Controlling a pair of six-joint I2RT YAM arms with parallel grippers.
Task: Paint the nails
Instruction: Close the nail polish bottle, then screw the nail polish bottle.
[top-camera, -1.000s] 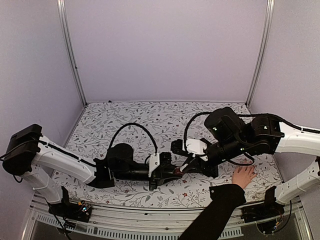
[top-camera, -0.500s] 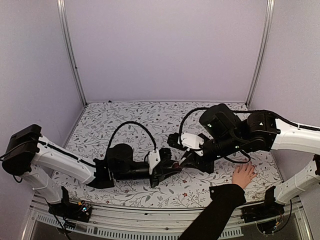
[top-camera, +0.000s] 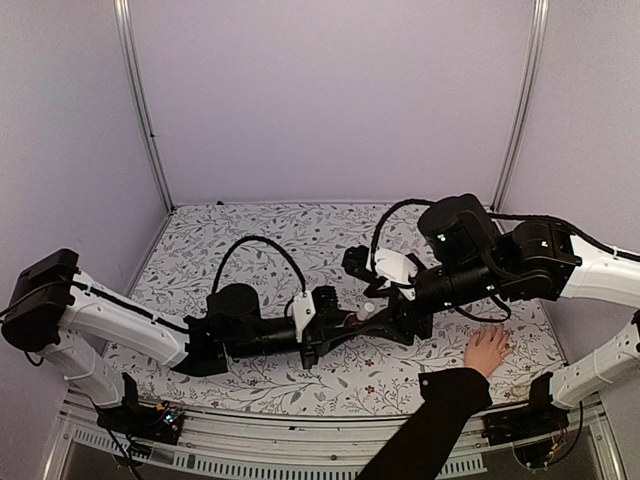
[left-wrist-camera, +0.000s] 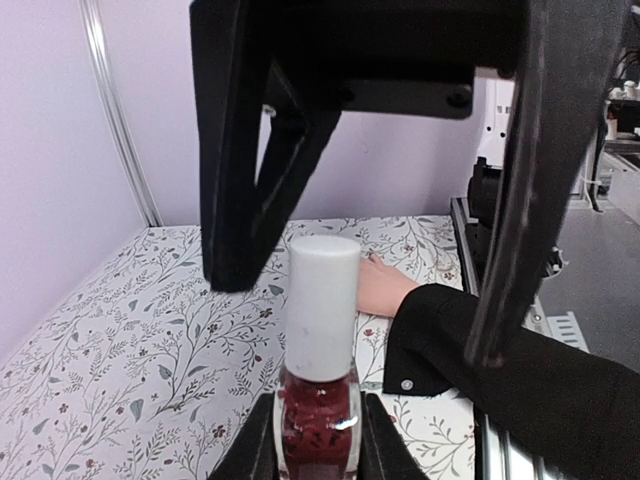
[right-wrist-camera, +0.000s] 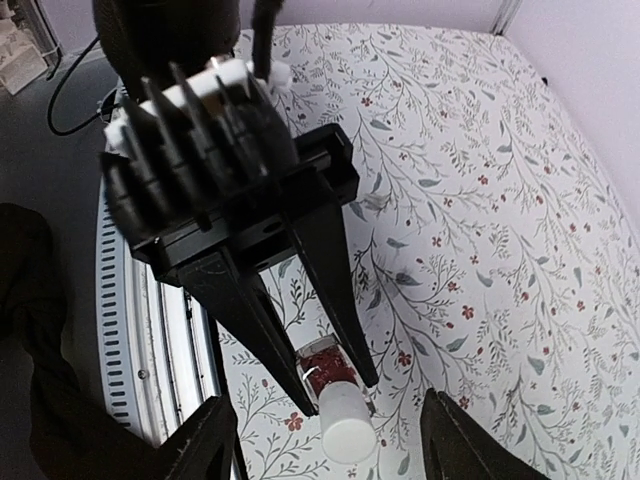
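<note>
Judged from how things lie, the task is at its opening stage and no painting has begun. The left gripper (right-wrist-camera: 340, 392) has its jaws pinched on the glass body of a small dark-red polish bottle (left-wrist-camera: 320, 420) and holds it upright above the middle of the table (top-camera: 250, 240), toward the near edge. The bottle's white cap (left-wrist-camera: 322, 300) is on, so the brush has not been drawn. The right gripper (right-wrist-camera: 335, 450) hangs over the cap with its jaws spread, one on each side and neither touching it, having just let go of it. The human hand (top-camera: 487, 352) rests flat on the table near the near right corner, fingers spread toward the far edge, with a black sleeve (top-camera: 430, 420) running back over the near edge. It lies well apart from the bottle. The nails (top-camera: 494, 338) are too small in every view to tell whether any carry polish. What seems left is nearly everything: closing on the cap again, twisting it off, carrying the brush across to the hand, and coating each nail in turn.
</note>
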